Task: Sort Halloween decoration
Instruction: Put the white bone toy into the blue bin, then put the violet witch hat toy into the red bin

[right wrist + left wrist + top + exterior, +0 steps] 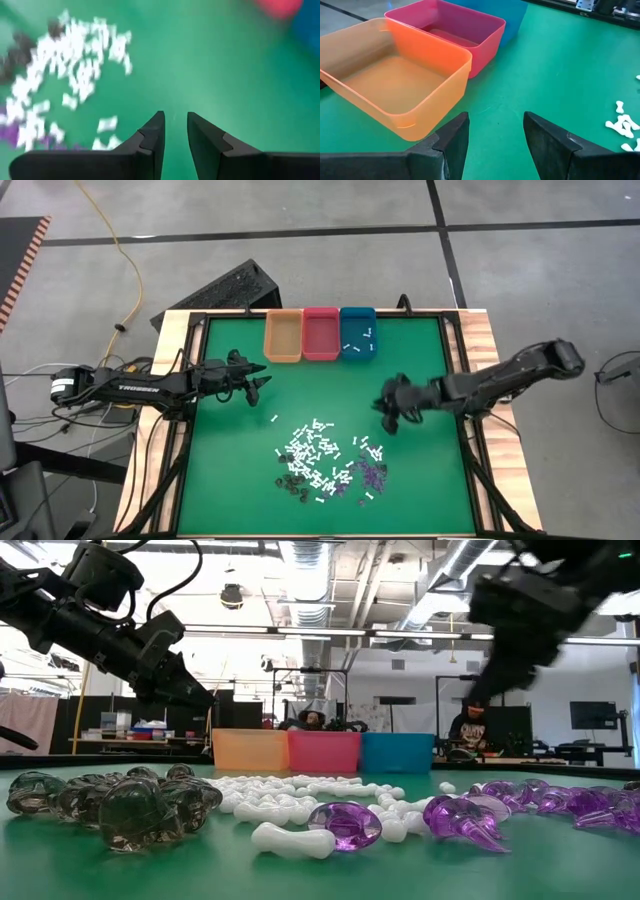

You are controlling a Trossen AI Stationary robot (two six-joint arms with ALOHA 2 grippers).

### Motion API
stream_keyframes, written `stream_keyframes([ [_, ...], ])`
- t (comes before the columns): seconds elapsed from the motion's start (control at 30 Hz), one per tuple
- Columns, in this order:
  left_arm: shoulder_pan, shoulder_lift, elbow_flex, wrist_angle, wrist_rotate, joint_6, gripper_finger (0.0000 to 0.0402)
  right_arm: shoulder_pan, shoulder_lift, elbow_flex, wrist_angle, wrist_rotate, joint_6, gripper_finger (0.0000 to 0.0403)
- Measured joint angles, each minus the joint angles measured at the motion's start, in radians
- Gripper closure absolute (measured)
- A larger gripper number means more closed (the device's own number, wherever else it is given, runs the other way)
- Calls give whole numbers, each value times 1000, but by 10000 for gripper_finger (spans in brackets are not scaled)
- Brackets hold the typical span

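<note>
We note white sticks (pixel 358 340) in the teal bin (pixel 358 346); orange bin (pixel 283 337) and pink bin (pixel 321 334) bare. Left claw (pixel 262 384) gapes empty; right claw (pixel 390 418), at three o'clock, narrowly parted, empty.

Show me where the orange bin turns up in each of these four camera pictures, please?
High view: the orange bin sits at the table's far edge, leftmost of three bins.
Low view: it stands in the background, left of the pink bin.
Left wrist view: it fills the near left, beyond the open left gripper.
Right wrist view: not in it.
Shared landmark: the pink bin beside it.
</note>
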Motion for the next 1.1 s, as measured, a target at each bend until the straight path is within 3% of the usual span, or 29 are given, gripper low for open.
stream_keyframes([
  [0.17, 0, 0, 0, 0, 0, -2, 223, 167, 48, 0, -82, 87, 258, 290],
  [0.33, 0, 0, 0, 1, 0, -4, 223, 262, 144, 42, -87, 120, 368, 289],
  [0.8, 0, 0, 0, 0, 29, -20, 223, 319, 473, 273, -195, 66, 518, 215],
  [1.1, 0, 0, 0, -10, 29, -20, 223, 322, 523, 307, -294, 54, 561, 217],
])
